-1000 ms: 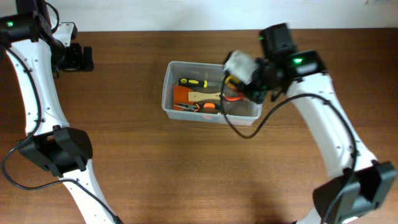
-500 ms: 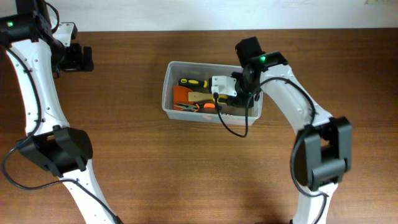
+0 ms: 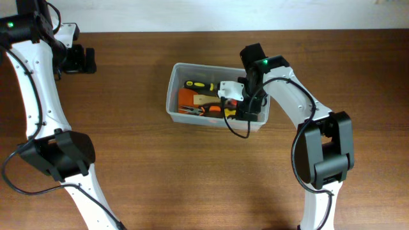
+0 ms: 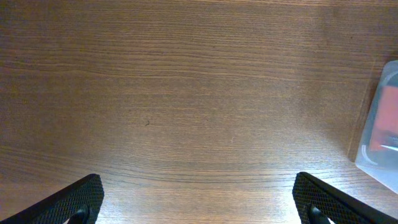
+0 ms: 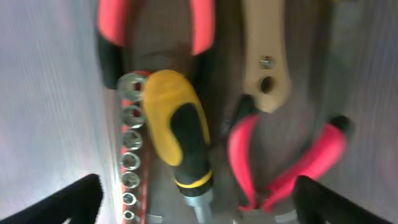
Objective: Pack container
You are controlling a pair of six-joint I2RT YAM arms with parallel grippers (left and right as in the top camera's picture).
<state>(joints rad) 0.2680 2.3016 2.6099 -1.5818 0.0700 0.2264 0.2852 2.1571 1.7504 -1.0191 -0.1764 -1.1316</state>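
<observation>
The clear container (image 3: 174, 96) sits mid-table with hand tools inside. My right gripper (image 3: 243, 110) is down in its right end, jaws wide open. In the right wrist view a yellow-and-black screwdriver (image 5: 178, 144) lies loose between the open fingers (image 5: 68, 202), beside a rail of sockets (image 5: 130, 157), red pliers (image 5: 281, 169) and a beige handle (image 5: 266, 57). My left gripper (image 3: 85, 61) hangs open at the far left back of the table, well away from the tub. Only bare wood lies under that gripper (image 4: 199, 202), and the container's edge (image 4: 380, 124) shows at the right.
The container also holds an orange tool (image 3: 186, 98) and a second yellow-and-black screwdriver (image 3: 199, 84). Its walls (image 5: 43, 93) stand close on both sides of my right gripper. A black cable (image 3: 238, 130) from the right arm loops over the tub's front wall.
My right arm has lowered into the container's right end. Its jaws have gone from shut to open, leaving the screwdriver lying in the tub. The left arm has not moved.
</observation>
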